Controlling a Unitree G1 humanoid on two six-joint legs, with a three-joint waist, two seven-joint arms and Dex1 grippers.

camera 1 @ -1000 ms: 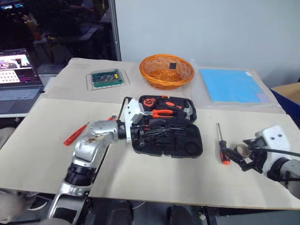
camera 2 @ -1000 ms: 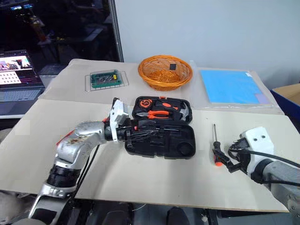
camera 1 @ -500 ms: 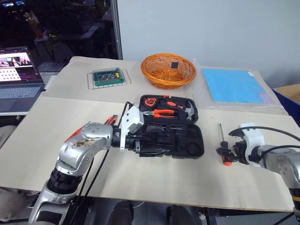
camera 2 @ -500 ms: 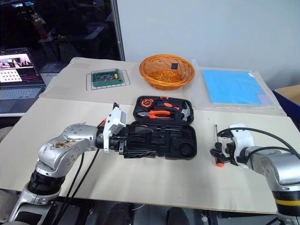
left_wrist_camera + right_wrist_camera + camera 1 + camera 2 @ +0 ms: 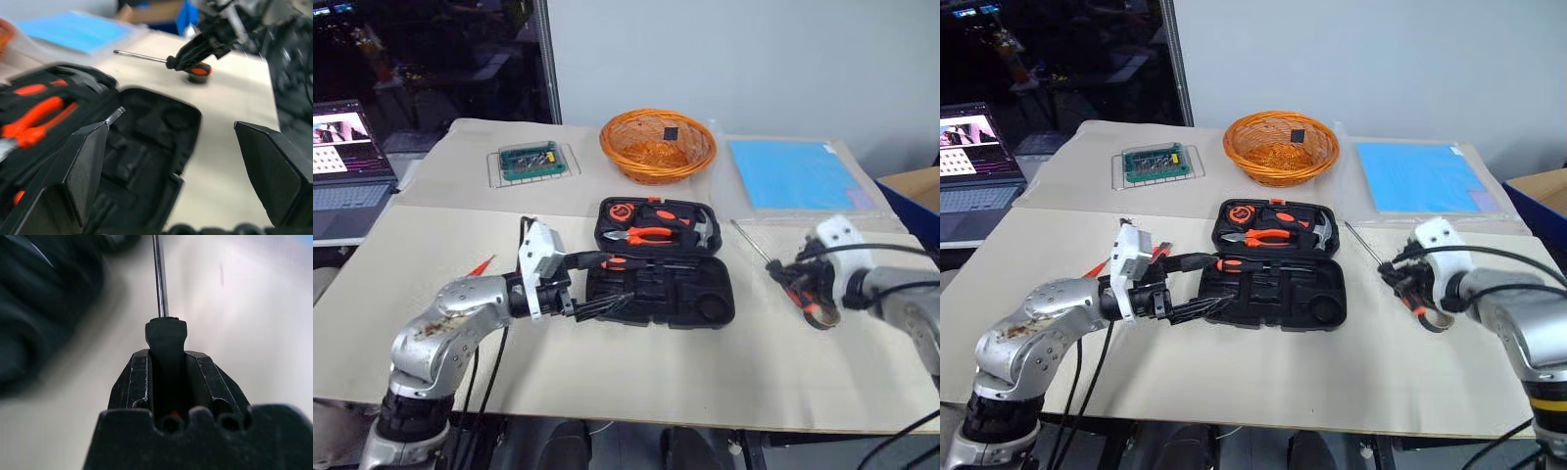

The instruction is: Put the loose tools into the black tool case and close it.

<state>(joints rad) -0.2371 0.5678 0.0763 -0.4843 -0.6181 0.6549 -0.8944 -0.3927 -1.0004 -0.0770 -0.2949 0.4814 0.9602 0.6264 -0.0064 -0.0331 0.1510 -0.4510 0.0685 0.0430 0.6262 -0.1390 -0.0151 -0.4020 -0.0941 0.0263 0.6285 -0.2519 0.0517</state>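
The black tool case (image 5: 661, 275) lies open in the middle of the table (image 5: 636, 362), its far half holding pliers (image 5: 646, 235), a hammer (image 5: 702, 231) and a tape measure (image 5: 621, 211), with one orange-and-black screwdriver (image 5: 625, 262) lying across the case near the hinge line. The left arm reaches in from the case's left side, forearm roughly level and pointing across toward the case; the left gripper (image 5: 576, 300) sits at the case's left edge with its two fingers (image 5: 85, 166) spread wide and nothing between them. To the right of the case, apart from it, the right arm bends inward with its wrist angled down and toward the case. The right gripper (image 5: 167, 374) is clamped on the black end of a second screwdriver (image 5: 773, 266), whose metal shaft sticks out away from the robot, clear of the table; a small tape roll (image 5: 825, 315) lies just beside that gripper. Left of the case, behind the left forearm, something thin and orange (image 5: 480, 266) lies on the table, too hidden to identify. Beyond the case stand an orange basket (image 5: 656, 145), a wire rack with a green board (image 5: 532, 162), and a blue sheet (image 5: 790, 174).
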